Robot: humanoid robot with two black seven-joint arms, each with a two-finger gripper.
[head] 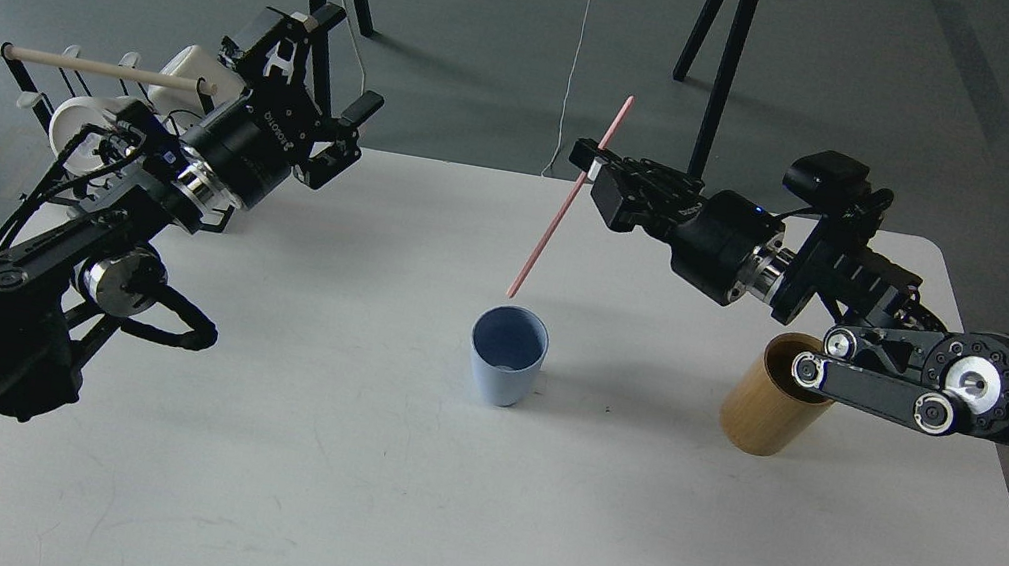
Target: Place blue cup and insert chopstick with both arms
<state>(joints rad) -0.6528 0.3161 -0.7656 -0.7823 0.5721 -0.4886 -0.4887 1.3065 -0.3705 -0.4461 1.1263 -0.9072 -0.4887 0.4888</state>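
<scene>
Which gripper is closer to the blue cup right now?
Right. The right gripper is up behind the blue cup, holding the chopstick tilted above its mouth. The left gripper is far off to the cup's left.

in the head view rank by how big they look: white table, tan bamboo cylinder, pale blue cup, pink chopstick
1. White table, by far the largest.
2. Tan bamboo cylinder, partly hidden by the right arm.
3. Pale blue cup, narrower and shorter.
4. Pink chopstick: longest of the three, but thinnest, so its rank is unsure.

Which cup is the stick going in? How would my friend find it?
Look at the middle of the white table. The blue cup stands there, upright, just below the pink chopstick's tip. It is small, pale blue, unlike the wider tan bamboo cylinder to its right.
</scene>
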